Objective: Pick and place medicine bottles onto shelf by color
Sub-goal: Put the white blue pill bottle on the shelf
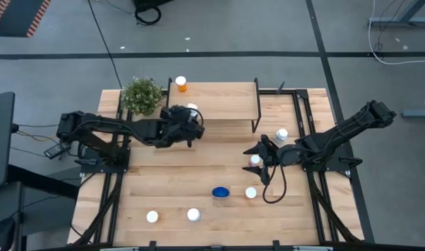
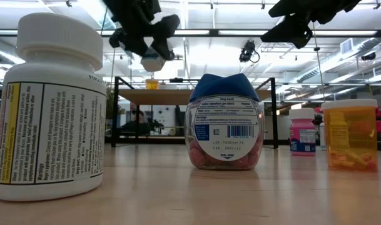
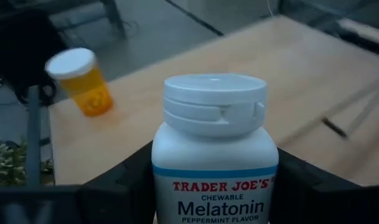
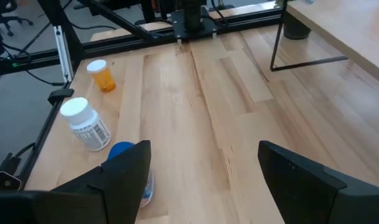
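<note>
- The left pincer (image 1: pixel 191 122) is clamped on a white melatonin bottle (image 3: pixel 215 149), held upright by its body and in the air at the front edge of the shelf (image 1: pixel 226 101), near its left end.
- An orange bottle (image 1: pixel 181 84) with a white cap already stands at the shelf's far left corner. Since sorting is by color, I judge the white bottle should go just in front of it, near the board's left end.
- To place it well, carry the bottle fully over the board, keep it upright, and lower it until its base rests flat before the fingers part.
- Steer clear of the orange bottle and the potted plant (image 1: pixel 142 95) just beside the shelf's left end.
- The right pincer (image 1: pixel 261 159) hangs with fingers wide apart and empty over the desk (image 1: pixel 177 188), near a pink bottle (image 1: pixel 255 161).
- More bottles wait on the desk, including a blue-lidded jar (image 1: pixel 220 192).
</note>
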Controlling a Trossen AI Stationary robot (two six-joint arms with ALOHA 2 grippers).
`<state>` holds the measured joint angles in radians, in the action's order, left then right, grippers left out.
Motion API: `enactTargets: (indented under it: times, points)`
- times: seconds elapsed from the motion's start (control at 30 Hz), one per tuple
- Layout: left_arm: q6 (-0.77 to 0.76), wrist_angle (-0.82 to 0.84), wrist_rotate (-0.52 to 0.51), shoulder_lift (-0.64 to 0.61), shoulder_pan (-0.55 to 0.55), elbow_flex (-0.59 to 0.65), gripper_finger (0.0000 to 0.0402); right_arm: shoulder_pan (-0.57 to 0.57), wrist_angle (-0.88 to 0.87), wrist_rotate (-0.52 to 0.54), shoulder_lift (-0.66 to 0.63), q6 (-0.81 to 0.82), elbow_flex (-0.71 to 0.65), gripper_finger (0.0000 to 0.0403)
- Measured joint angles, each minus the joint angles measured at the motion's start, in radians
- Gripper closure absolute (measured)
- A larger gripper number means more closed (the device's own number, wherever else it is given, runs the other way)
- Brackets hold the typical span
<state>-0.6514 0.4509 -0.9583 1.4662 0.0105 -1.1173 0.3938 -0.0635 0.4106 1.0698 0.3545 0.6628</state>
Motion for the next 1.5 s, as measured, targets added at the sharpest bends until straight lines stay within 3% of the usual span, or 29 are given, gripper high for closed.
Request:
enactTargets:
  times: [0.2, 0.33, 0.57, 0.8, 1.2, 1.5]
  points:
    - [-0.023, -0.260, -0.051, 0.000, -0.021, 0.157, 0.0177, 0.039, 0.001, 0.001, 0.000, 0.005, 0.000, 0.0098]
    - [0.008, -0.400, -0.152, 0.000, -0.021, 0.217, 0.0178, 0.069, 0.002, 0.042, 0.000, 0.005, 0.000, 0.0098]
    - [0.013, -0.402, -0.242, 0.000, -0.034, 0.221, 0.0175, 0.082, 0.002, 0.071, 0.000, 0.002, 0.000, 0.0098]
    - [-0.077, -0.402, -0.314, 0.074, -0.065, 0.221, 0.0178, 0.082, 0.002, 0.087, 0.000, 0.003, 0.000, 0.0098]
    - [-0.152, -0.408, -0.339, 0.148, -0.103, 0.219, 0.0156, 0.083, 0.002, 0.085, 0.000, 0.017, 0.000, 0.0098]
    - [-0.065, -0.403, -0.280, 0.145, -0.095, 0.222, 0.0115, 0.103, -0.009, 0.074, 0.000, 0.039, 0.000, 0.0098]
